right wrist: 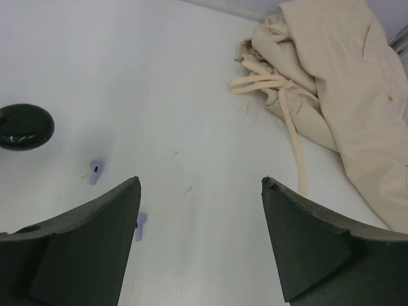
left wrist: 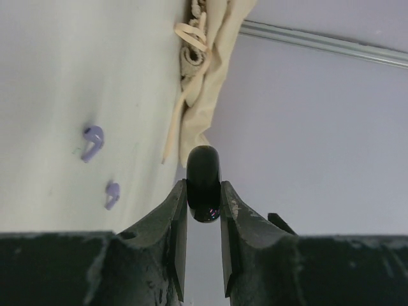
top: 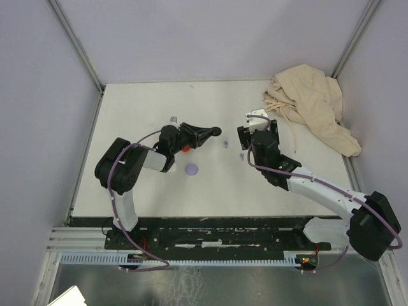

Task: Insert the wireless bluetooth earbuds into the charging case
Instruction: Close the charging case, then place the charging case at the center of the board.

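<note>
The left gripper (left wrist: 204,191) is clamped tight on a glossy black disc (left wrist: 203,182), smooth and round-edged, held on edge between its matte dark fingers above the middle of the white table (top: 140,191). The right gripper (right wrist: 201,182) stands wide apart, with nothing between its blunt wedge-shaped jaws. Two tiny stemmed lavender earbuds (top: 226,145) (top: 241,155) lie loose on the table near its centre, between the two grippers, the second at 4 o'clock from the first. A flat lavender disc (top: 192,169) rests at 8 o'clock from them. A crumpled cream cloth (top: 312,105) with a cord fills the 2 o'clock corner.
</note>
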Motion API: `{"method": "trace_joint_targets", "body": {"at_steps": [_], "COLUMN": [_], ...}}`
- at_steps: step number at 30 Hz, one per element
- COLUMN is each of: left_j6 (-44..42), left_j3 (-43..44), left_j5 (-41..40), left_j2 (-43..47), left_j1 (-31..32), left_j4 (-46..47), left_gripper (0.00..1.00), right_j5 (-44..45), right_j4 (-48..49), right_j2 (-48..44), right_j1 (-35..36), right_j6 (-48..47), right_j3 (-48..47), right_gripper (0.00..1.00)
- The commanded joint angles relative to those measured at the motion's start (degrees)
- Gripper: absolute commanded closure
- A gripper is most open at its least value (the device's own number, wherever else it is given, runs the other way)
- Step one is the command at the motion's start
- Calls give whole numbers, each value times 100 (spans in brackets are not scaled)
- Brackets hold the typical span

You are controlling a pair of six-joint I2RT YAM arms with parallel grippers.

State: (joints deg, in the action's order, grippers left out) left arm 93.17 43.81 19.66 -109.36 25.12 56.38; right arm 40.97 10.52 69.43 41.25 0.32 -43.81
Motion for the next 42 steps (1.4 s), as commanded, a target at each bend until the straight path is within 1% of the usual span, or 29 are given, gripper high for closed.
{"method": "trace_joint_targets", "body": {"at_steps": [1, 7, 14, 27, 42], "left_j6": [-1366, -2264, -2812, -3361, -3599], "left_j3": [217, 123, -66, -283, -278], "left_j5": [64, -314, -736, -1095, -1002], "left_j2": [173, 580, 905, 1232, 1152], "left_j1": [-58, -60, -65, -57, -13], "left_j4": [-862, -1801, -2330, -2805, -2936], "left_gripper": [97, 97, 97, 97, 97], "right_j5": [-315, -547, -740, -851, -937], "right_j4": [-676, -811, -928, -965, -1017], "right_j2": [50, 34, 36, 101, 176], "right_j1": [14, 3, -25, -32, -31], "right_j6": [365, 462, 557, 635, 669], "right_j3": [-270, -306, -338, -380, -418], "right_gripper": [15, 15, 16, 16, 16]}}
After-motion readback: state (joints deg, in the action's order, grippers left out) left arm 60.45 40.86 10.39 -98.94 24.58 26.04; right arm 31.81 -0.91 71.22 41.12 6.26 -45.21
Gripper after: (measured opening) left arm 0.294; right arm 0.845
